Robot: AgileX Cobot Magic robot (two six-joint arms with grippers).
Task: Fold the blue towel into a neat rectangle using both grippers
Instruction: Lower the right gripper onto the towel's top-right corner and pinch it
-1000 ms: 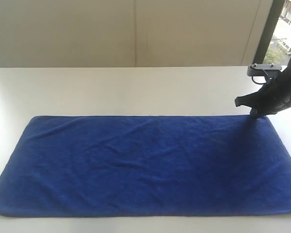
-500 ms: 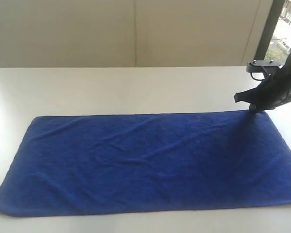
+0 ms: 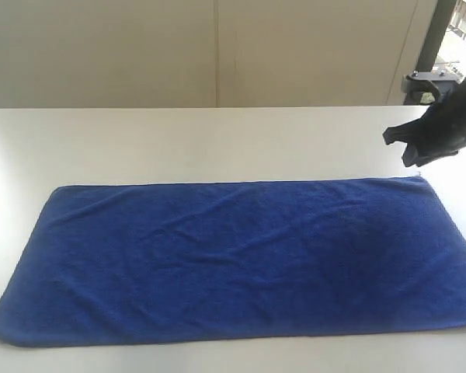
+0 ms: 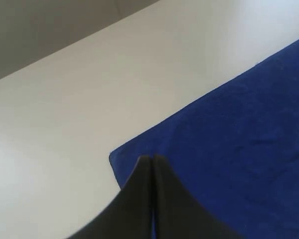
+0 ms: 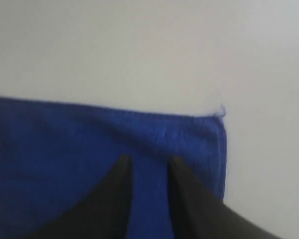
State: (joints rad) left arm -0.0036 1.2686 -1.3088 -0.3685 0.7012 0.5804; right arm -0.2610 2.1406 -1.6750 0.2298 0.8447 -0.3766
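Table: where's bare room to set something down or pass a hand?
Widest bare strip: table between the far edge of the blue towel and the wall. Thin margins left of the towel and along its near edge. Crowded at the towel's far right corner, where the right claw hovers.

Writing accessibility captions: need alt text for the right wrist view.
The right tool, slightly open and holding nothing, hangs over a corner of the flat blue towel. Bare white table lies beyond the towel's edge.
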